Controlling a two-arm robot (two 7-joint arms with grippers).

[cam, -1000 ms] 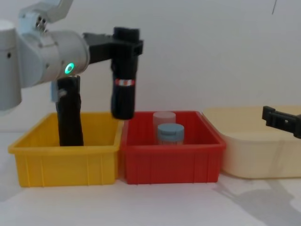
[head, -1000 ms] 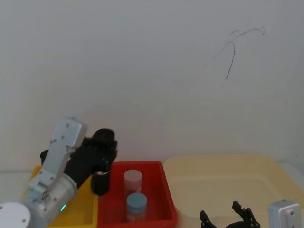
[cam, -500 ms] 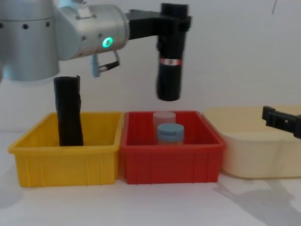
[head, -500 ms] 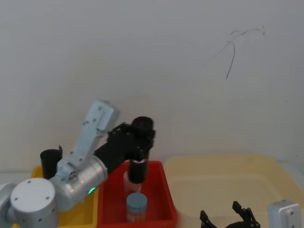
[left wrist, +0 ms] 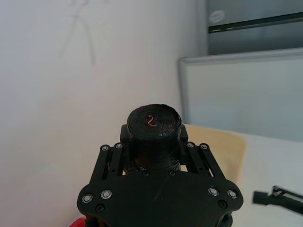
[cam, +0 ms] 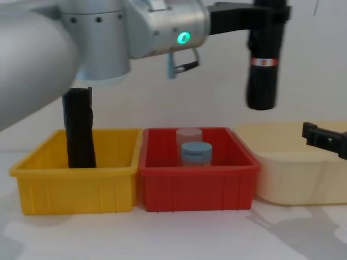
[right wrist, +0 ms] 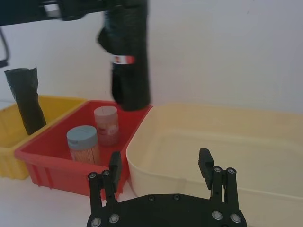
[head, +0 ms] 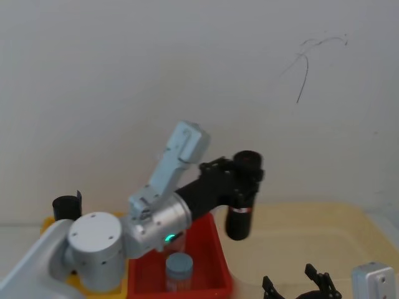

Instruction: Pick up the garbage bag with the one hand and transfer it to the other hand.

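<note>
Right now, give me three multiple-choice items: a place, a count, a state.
1. Where is the garbage bag? A lying in the red bin; B held in the air over where that bin meets the cream tub; C lying in the cream tub.
2. How many jars stand in the red bin? A one; B four; C two.
3. How is the right gripper? A fingers open, empty; B shut on the garbage bag; C shut on a jar.
Key: 1 B, the left gripper holds it upright up there; 2 C, one blue-lidded, one pale; 3 A, its fingers stand apart with nothing between.
</note>
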